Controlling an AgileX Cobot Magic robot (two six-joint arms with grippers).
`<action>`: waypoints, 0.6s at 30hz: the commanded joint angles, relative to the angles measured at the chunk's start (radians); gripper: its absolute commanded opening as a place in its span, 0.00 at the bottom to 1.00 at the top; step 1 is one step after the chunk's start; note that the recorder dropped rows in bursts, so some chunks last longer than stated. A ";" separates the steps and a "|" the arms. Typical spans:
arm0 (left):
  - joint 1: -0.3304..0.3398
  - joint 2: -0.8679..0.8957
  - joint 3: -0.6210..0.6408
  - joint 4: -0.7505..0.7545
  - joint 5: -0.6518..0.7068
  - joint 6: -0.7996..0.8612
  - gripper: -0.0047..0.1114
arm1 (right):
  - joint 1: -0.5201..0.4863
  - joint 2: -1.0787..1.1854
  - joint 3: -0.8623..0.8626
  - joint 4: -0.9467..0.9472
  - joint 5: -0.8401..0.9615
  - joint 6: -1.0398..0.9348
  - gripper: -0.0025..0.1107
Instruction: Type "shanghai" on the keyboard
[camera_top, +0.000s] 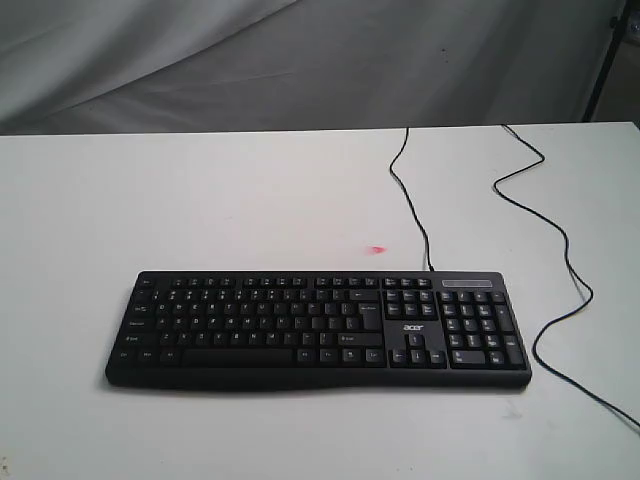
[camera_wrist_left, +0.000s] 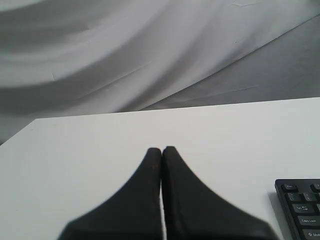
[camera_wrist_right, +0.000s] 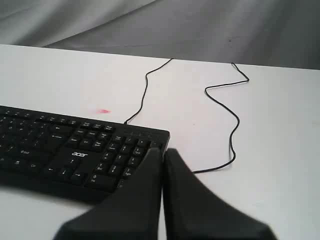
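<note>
- The keyboard lies flat on the white worktop with nothing touching it, so I'd guess not a single letter is typed yet.
- Left fingers are pressed together, off the keyboard's Caps Lock end. Right fingers are pressed together too, just off its number-pad end.
- Tip: use the closed tips as one poker. Drop straight onto S, tap lightly, and lift clear before H.

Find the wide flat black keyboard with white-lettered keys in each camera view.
Exterior view: black keyboard lies centre, lower half.
Left wrist view: only one corner, bottom right edge.
Right wrist view: fills lower left.
Shared landmark: pink mark beyond it, exterior and right wrist only.
</note>
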 joint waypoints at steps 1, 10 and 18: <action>-0.004 0.003 0.005 -0.001 -0.003 -0.003 0.05 | -0.005 -0.004 0.004 -0.007 -0.008 0.001 0.02; -0.004 0.003 0.005 -0.001 -0.003 -0.003 0.05 | -0.005 -0.004 0.004 -0.007 -0.008 0.001 0.02; -0.004 0.003 0.005 -0.001 -0.003 -0.003 0.05 | -0.005 -0.004 0.004 -0.007 -0.008 0.001 0.02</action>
